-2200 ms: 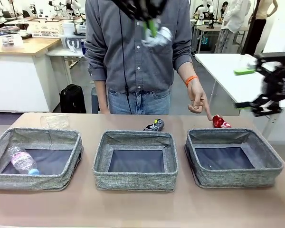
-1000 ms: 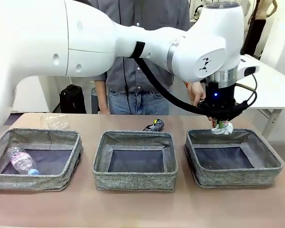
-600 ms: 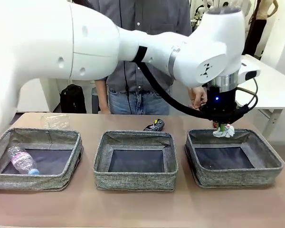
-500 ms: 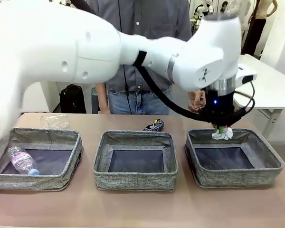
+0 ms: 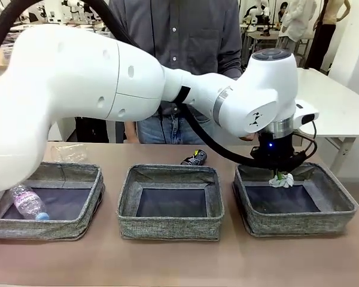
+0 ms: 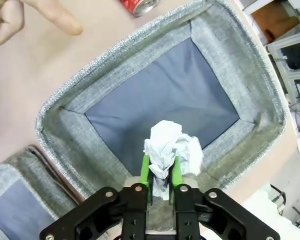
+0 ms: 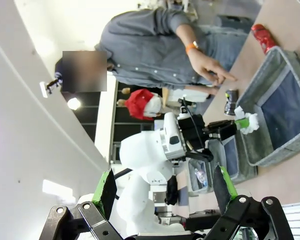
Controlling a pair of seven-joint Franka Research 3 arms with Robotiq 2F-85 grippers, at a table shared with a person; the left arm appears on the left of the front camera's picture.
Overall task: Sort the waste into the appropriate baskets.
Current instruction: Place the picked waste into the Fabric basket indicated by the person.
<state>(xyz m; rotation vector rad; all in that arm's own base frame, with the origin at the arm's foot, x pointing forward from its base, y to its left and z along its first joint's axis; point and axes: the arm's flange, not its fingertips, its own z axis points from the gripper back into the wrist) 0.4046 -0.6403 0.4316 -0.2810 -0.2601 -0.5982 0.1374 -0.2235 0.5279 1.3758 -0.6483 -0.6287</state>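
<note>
We are holding the crumpled white paper ball [image 6: 166, 146] pinched in the left tool [image 6: 160, 167] low over the right basket [image 6: 255, 85], and are judging it best to be spreading the pads [image 6: 145, 167] gently here, inside the rim

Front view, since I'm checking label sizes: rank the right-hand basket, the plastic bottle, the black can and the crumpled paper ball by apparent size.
1. right-hand basket
2. plastic bottle
3. black can and crumpled paper ball: these look alike, and the can lies farther off, so they are left unranked.
</note>
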